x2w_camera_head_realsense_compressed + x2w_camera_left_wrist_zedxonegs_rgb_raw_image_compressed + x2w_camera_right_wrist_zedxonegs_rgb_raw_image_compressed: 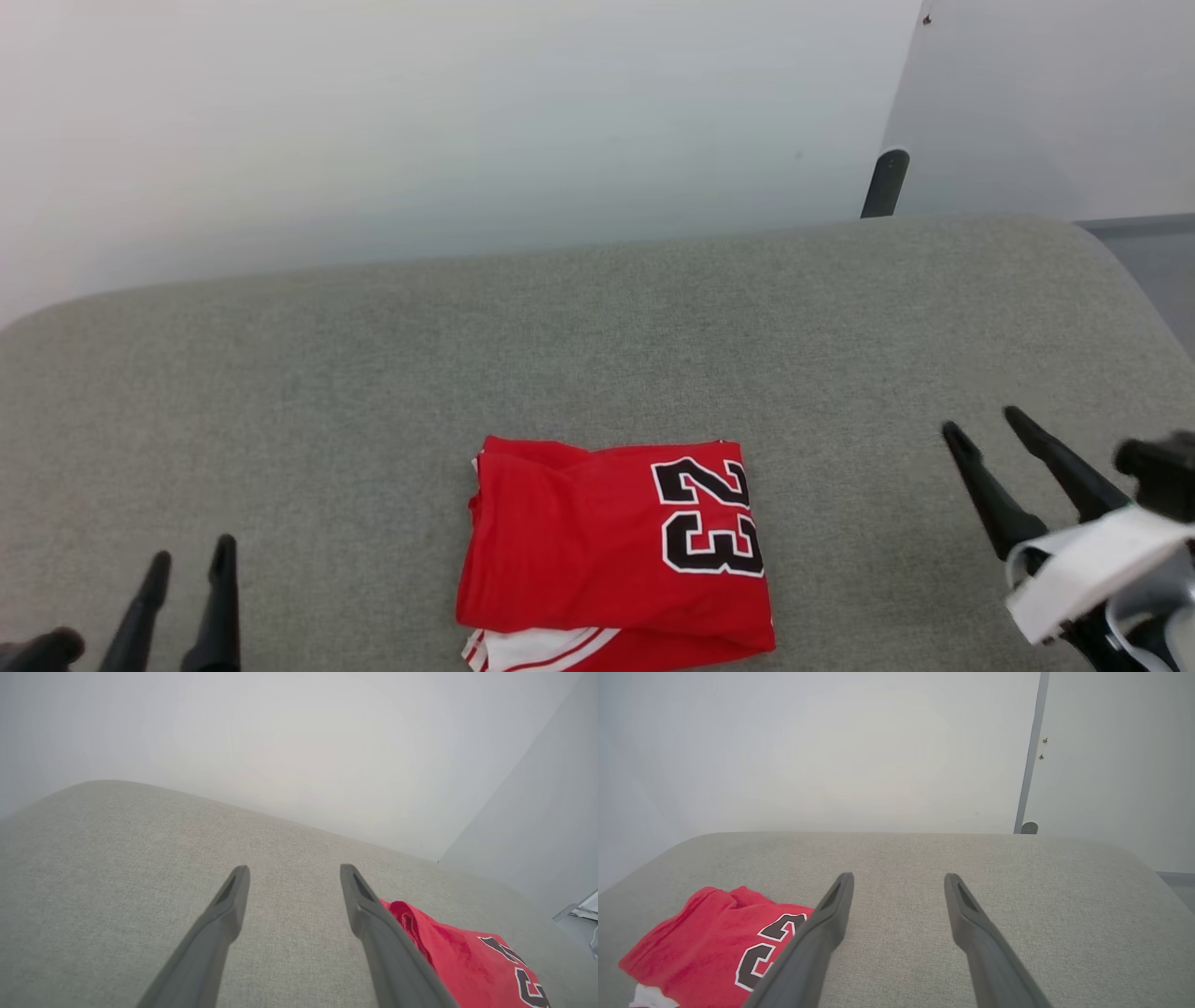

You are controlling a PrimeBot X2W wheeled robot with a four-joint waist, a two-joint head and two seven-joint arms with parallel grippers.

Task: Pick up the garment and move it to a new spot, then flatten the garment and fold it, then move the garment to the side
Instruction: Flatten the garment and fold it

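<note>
The red garment (611, 551) lies folded into a compact rectangle on the grey upholstered surface (597, 336), near its front edge, with the black number 23 facing up and a white striped sleeve edge peeking out below. My left gripper (191, 555) stands open at the lower left, well apart from the garment. My right gripper (985, 422) stands open at the right, also clear of it. The left wrist view shows the garment (472, 956) just right of the open left gripper (294, 872). In the right wrist view the garment (710, 938) lies left of the open right gripper (899, 879).
A pale wall rises behind the grey surface. A dark post (885, 183) stands at the back right by a wall seam. The surface's right edge curves down toward a grey floor (1153, 257).
</note>
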